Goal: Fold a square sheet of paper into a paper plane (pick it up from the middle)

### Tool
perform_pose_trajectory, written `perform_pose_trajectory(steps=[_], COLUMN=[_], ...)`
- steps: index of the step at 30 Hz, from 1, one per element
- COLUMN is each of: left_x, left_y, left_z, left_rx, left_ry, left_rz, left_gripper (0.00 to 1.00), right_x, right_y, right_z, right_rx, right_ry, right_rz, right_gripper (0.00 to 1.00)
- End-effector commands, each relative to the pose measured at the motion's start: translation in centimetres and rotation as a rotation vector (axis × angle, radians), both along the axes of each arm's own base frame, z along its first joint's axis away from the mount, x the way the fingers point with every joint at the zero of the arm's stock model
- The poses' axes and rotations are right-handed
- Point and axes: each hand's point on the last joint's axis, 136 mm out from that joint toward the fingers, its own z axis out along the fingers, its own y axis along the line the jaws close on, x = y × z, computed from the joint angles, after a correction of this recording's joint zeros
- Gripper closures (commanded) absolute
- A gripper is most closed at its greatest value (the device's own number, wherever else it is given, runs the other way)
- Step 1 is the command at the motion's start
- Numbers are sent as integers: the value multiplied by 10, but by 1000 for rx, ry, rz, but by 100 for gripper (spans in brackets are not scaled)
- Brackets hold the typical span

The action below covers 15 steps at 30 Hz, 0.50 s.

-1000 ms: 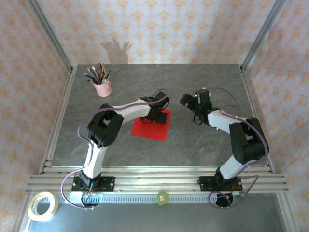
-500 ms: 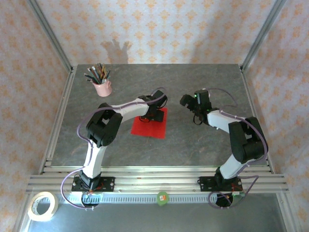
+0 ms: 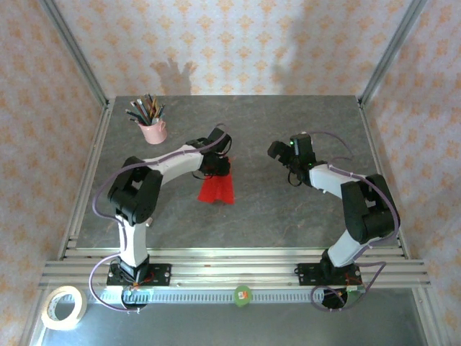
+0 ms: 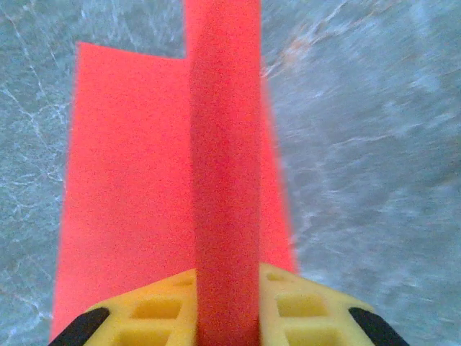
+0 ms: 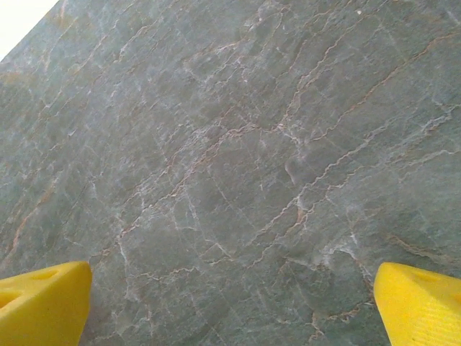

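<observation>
The red sheet of paper (image 3: 217, 189) lies left of the table's middle, drawn up into a narrow bunch. My left gripper (image 3: 215, 167) sits over its middle, shut on it. In the left wrist view a raised ridge of the red paper (image 4: 225, 180) runs up between the yellow fingers (image 4: 302, 310) of the left gripper (image 4: 227, 306), and the rest of the sheet spreads flat to either side on the table. My right gripper (image 3: 282, 153) hovers to the right, apart from the paper. Its yellow fingers (image 5: 43, 306) stand wide open over bare stone, with the right gripper (image 5: 230, 306) holding nothing.
A pink cup (image 3: 152, 131) of pencils stands at the back left. A roll of tape (image 3: 63, 306) lies off the table at the front left. Metal frame posts (image 3: 75, 54) mark the back corners, and a rail (image 3: 230, 270) runs along the near edge.
My left gripper has closed on the middle of the red sheet and shifted left and back. The flat square has been pulled into a narrower, bunched shape. The right arm has stayed put.
</observation>
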Motion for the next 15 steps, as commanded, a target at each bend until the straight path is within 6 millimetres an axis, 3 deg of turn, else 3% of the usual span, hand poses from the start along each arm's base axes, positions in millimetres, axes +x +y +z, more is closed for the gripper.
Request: perform_pose_trajectory(steps=[1, 7, 9, 11, 15], left_x=[4, -5, -9, -12, -11], left_y=[-24, -70, -79, -82, -74], left_z=[44, 113, 126, 128, 107], left_rx=[-186, -562, -655, -706, -755], left_ry=[-79, -152, -158, -148, -95], left_rz=[-4, -94, -116, -125, -86], left_gripper=[79, 79, 79, 79, 79], right_x=[10, 13, 13, 13, 12], right_y=[4, 17, 19, 21, 24], right_z=[35, 49, 52, 53, 54], right_rx=[50, 136, 155, 171, 187], right_ry=[-96, -126, -129, -128, -126], right_rz=[9, 59, 66, 72, 89], right_gripper=[0, 0, 0, 0, 0])
